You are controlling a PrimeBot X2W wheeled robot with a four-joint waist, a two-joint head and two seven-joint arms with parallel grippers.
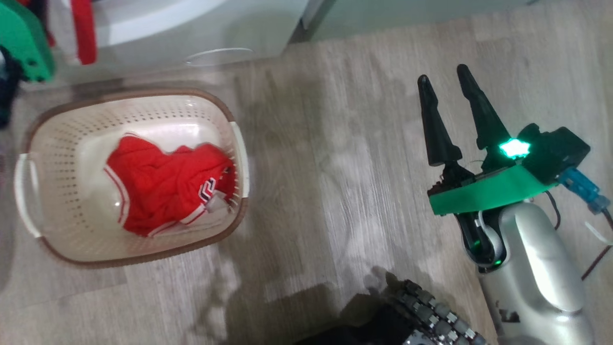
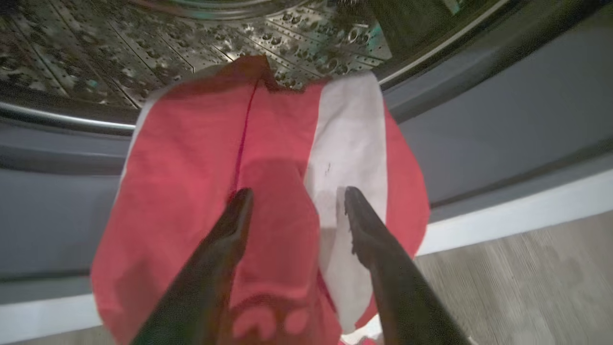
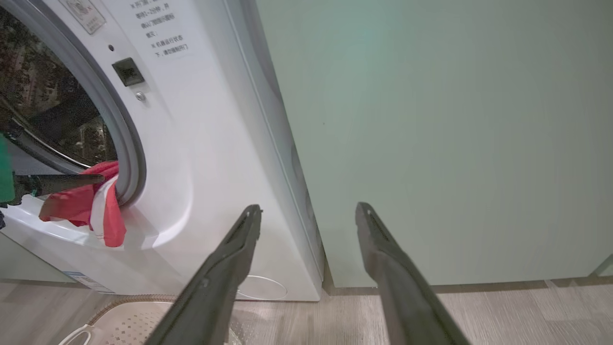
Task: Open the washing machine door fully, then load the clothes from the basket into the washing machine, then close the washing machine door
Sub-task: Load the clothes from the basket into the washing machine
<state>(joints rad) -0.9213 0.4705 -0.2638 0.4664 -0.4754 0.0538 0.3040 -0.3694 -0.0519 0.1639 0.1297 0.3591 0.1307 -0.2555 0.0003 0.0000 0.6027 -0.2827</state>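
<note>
The washing machine (image 3: 201,158) stands with its drum mouth uncovered; its door is out of view. A red and white garment (image 2: 268,158) hangs over the grey gasket lip (image 2: 479,134), part inside the drum and part outside. My left gripper (image 2: 297,195) is open right over this garment, one finger over its red cloth and the other over its white stripe, gripping nothing. One of its fingers (image 3: 72,181) lies across the cloth at the mouth. The basket (image 1: 52,158) sits on the floor before the machine with a red jersey (image 1: 163,191) crumpled inside. My right gripper (image 1: 448,84) hovers open and empty over the floor, right of the basket.
A pale green cabinet (image 3: 431,134) stands flush against the washer's right side. The wooden floor (image 1: 345,167) stretches between the basket and my right arm. My wheeled base (image 1: 421,311) shows at the bottom edge of the head view.
</note>
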